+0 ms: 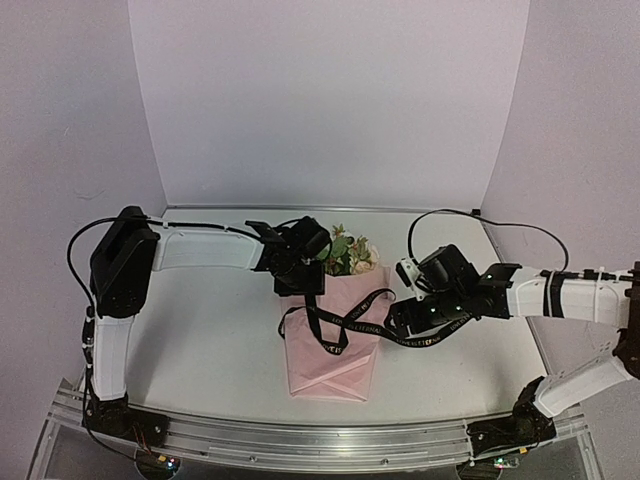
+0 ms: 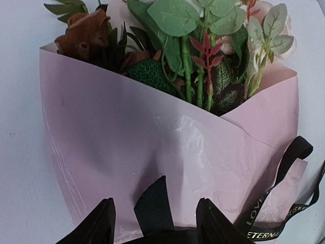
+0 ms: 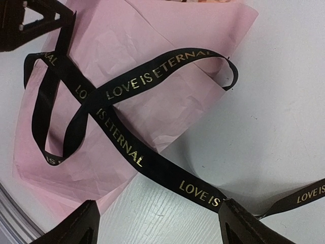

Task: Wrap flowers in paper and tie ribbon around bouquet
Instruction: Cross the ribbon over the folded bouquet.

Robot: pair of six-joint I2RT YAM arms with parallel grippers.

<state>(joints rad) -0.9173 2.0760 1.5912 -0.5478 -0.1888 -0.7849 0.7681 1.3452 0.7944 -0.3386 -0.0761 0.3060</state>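
Though pink paper (image 1: 330, 355) already wraps the flowers (image 1: 348, 250) mid-table, the lettered black ribbon (image 3: 127, 147) only loops loosely across it. Left gripper (image 2: 155, 224) and right gripper (image 3: 157, 223) stand open astride it, gripping nothing; tying likely needs each to pinch an end.

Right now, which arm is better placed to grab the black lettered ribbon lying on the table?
Likely right. The black lettered ribbon crosses the white table between the right gripper's open fingers; the left gripper hovers over the pink wrapping paper near the flowers.
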